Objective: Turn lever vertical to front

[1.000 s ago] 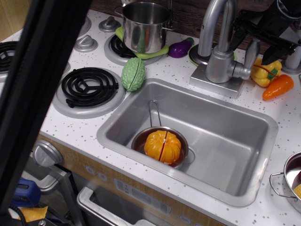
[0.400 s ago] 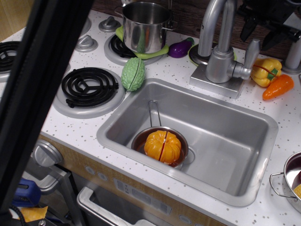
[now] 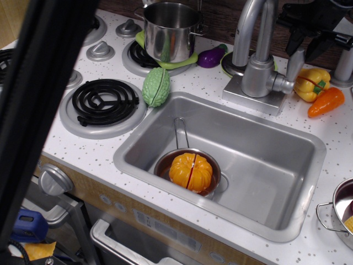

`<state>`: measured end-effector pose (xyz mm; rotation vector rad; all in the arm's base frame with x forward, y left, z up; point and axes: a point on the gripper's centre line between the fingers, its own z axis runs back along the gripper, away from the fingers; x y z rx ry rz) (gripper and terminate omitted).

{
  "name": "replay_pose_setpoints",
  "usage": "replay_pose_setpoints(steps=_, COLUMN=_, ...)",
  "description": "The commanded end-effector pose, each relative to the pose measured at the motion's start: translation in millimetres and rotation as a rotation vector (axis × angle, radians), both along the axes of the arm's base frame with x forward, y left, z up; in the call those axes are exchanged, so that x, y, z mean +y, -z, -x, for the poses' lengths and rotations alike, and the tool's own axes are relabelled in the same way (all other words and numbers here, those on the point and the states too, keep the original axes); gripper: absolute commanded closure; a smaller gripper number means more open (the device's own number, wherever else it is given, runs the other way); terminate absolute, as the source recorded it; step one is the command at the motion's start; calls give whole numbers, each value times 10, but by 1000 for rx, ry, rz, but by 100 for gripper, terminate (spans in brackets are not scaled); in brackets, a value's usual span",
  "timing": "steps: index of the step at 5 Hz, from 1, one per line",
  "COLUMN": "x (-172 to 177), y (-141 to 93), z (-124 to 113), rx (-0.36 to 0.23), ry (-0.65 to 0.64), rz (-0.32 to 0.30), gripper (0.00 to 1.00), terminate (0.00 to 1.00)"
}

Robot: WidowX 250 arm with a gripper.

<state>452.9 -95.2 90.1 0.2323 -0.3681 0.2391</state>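
Observation:
The lever [image 3: 294, 65] is a flat matte-silver paddle standing nearly upright on the short side arm of the grey faucet body [image 3: 258, 76], behind the sink. My black gripper [image 3: 305, 51] hangs at the top right, just above the lever's tip. It is open, with one finger [image 3: 292, 37] to the left of the tip and the other to the right. It holds nothing, and I cannot tell if a finger touches the lever.
The tall curved spout [image 3: 249, 27] rises left of the lever. A yellow pepper [image 3: 312, 83] and an orange pepper [image 3: 325, 101] lie right of the faucet. The sink [image 3: 265, 149] holds a small pan with an orange pumpkin [image 3: 190, 171]. A steel pot [image 3: 170, 30] and stove burners are on the left.
The gripper rose and drew back from its lower spot around the lever, then came down slightly over the lever's tip. The lever has not visibly turned.

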Motion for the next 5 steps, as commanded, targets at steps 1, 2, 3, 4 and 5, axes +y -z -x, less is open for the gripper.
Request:
replay_pose_setpoints(steps=1, x=-93, y=-202, z=210, rx=-42, ry=-51, rz=73, gripper=100, terminate=0)
replay_pose_setpoints(steps=2, x=-94, y=-106, z=315, rx=-53, ry=-58, rz=94, gripper=100, terminate=0)
replay_pose_setpoints(steps=3, x=-69, y=37, z=357, rx=-68, ry=-78, rz=104, gripper=100, terminate=0)
replay_pose_setpoints(steps=4, x=-74, y=145, z=403, rx=-66, ry=-100, rz=132, gripper=100, terminate=0)
replay_pose_setpoints(steps=5, x=-42, y=249, z=396, rx=-62, ry=-100, rz=171, gripper=100, terminate=0)
